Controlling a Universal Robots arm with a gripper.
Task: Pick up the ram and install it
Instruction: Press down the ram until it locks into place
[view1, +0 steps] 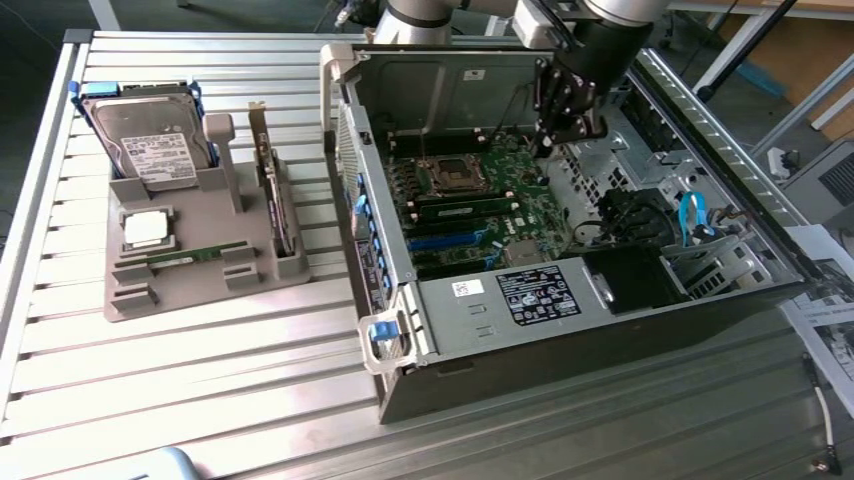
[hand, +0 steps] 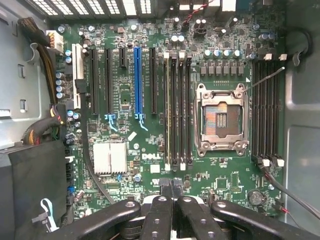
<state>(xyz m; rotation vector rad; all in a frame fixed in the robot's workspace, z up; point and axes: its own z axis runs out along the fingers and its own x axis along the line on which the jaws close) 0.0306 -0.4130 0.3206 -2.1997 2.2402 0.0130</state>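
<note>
1. While the gripper (hand: 172, 187) hangs over the motherboard (hand: 125, 100) with its fingers (hand: 166, 189) pressed together and nothing clamped between them, the ram (view1: 187, 257) is left on the tray (view1: 174, 300), well apart. The pick-up step is therefore judged to be in hand and not yet done.
2. A grasp is judged to call for parted fingers, set squarely over the thin strip and lined up across its narrow width, so that the holder walls beside it are not struck.
3. Nearest, one gripper is counted.
4. Beneath it, one motherboard is counted, with one bare socket (hand: 221, 120) flanked by slots (hand: 177, 110). These are counted as two banks of four, and whether any is already filled cannot be told.
5. Around the board, one open case (view1: 561, 300) is laid on its side on the table (view1: 200, 400).
6. Beside the case, toward the exterior view's left, one tray is counted.
7. On it are counted:
   - one ram, stood on its long edge in its holder;
   - one processor (view1: 147, 228), just beside the ram;
   - one card (view1: 274, 195), stood on edge on the side nearer the case;
   - one hard drive (view1: 150, 145), at the end farthest from the exterior camera.
</note>
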